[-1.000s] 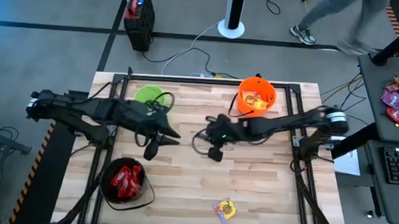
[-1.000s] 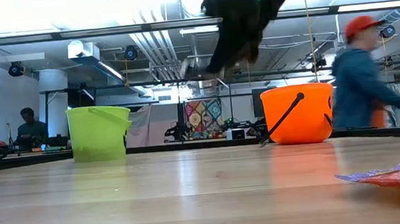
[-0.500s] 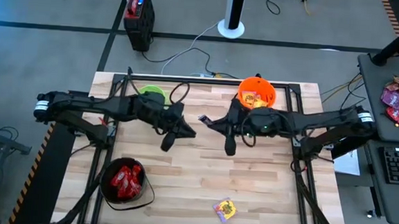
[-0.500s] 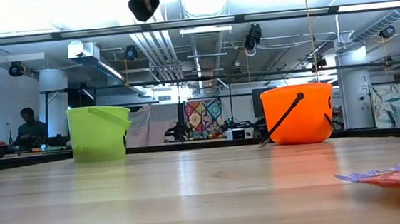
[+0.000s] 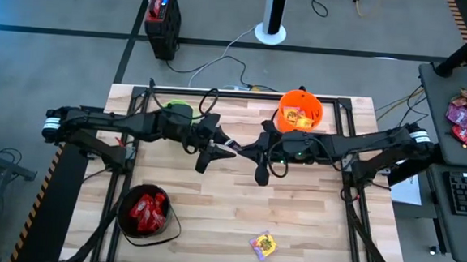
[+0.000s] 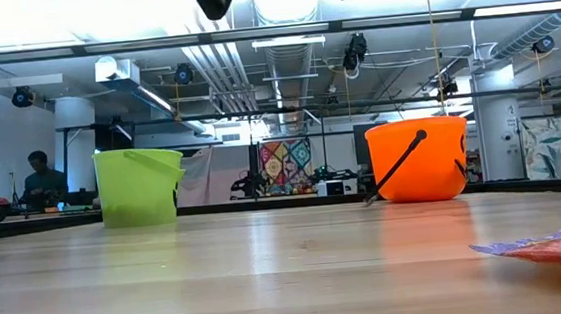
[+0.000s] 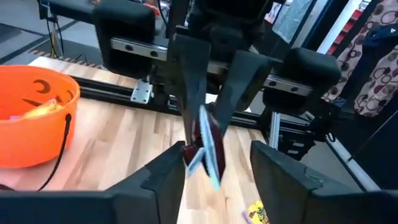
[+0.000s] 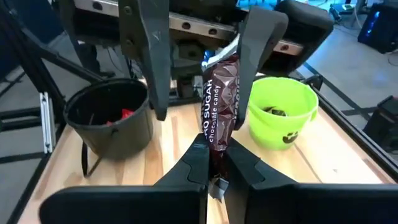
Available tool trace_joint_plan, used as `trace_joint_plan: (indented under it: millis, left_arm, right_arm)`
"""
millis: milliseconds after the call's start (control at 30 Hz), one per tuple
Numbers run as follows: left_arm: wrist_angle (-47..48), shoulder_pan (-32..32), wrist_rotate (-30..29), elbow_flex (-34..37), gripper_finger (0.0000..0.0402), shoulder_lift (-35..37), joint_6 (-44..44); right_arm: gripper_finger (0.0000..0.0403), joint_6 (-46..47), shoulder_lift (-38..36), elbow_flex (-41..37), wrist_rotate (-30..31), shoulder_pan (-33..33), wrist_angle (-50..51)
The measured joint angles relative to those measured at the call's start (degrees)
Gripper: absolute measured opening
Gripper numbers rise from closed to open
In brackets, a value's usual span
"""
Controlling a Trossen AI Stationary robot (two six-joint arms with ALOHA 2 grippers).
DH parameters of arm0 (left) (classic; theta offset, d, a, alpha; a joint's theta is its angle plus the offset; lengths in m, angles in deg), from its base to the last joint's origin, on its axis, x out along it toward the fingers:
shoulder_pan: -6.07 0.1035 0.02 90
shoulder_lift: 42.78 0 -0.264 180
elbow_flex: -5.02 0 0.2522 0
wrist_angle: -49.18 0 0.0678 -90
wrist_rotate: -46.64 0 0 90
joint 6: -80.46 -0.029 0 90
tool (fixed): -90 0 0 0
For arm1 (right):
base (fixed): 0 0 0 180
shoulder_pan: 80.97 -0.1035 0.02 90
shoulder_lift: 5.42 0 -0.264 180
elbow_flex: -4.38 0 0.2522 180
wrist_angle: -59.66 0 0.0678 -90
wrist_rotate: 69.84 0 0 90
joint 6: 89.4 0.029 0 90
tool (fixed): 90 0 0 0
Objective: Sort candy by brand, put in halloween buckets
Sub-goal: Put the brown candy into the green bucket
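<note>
A dark brown chocolate candy [image 8: 219,99] with silver ends is held in mid-air over the table's middle. My right gripper [image 8: 217,167] is shut on it, seen from above as gripper [image 5: 247,148]. My left gripper [image 7: 221,177] is open, facing the right one, and its fingers stand on either side of the candy's [image 7: 205,146] free end. A yellow candy [image 5: 263,244] lies flat near the table's near edge. The lime green bucket [image 5: 178,110], orange bucket [image 5: 300,112] and black bucket [image 5: 145,211] stand on the table. My right gripper pinches the candy between its two fingers at the end nearest it [image 8: 216,152], coming level from the table's right, with the fingers along its length. The candy is lifted clear and sticks out toward my left gripper. My left gripper: one finger [image 8: 260,37] stands close beside the candy's free end; whether it touches, I cannot tell.
The orange bucket holds yellow candies, the black one red candies, and the green one some dark pieces [image 8: 273,112]. Black frame rails run along the table's left, far and right sides. Bare wood lies below the grippers. People stand in the room beyond.
My right gripper has risen from near the table up to mid-air. My left gripper has moved toward the table's right and far side, up to the candy, so the two grippers now face each other closely over the table's middle.
</note>
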Motion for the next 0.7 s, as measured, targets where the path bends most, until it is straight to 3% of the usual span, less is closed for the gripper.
trace_joint_plan:
  millis: [167, 267, 400, 467, 700]
  left_arm:
    - [-1.27, 0.13, -2.11, 0.00, 0.0161, -0.19, 0.00]
    - [-0.96, 0.11, -2.11, 0.00, 0.0117, -0.19, -0.57]
    - [-0.72, 0.11, -2.00, 0.00, 0.0022, -0.17, -1.49]
    - [-0.68, 0.11, -2.13, 0.00, 0.0017, -0.15, -1.51]
    - [0.28, 1.05, -3.27, 0.00, 0.0009, 0.40, -1.11]
  right_arm:
    - [0.0013, -0.28, 0.85, 0.02, -0.09, 0.00, 0.59]
    - [0.0013, -0.28, 1.01, 0.02, -0.07, 0.00, 0.54]
    - [0.0013, -0.66, 1.01, 0.04, -0.03, 0.00, 0.61]
    - [0.0017, -0.67, 1.01, 0.04, -0.01, 0.03, 0.61]
    - [0.0101, 5.31, 1.01, 0.04, -0.07, 2.69, 2.77]
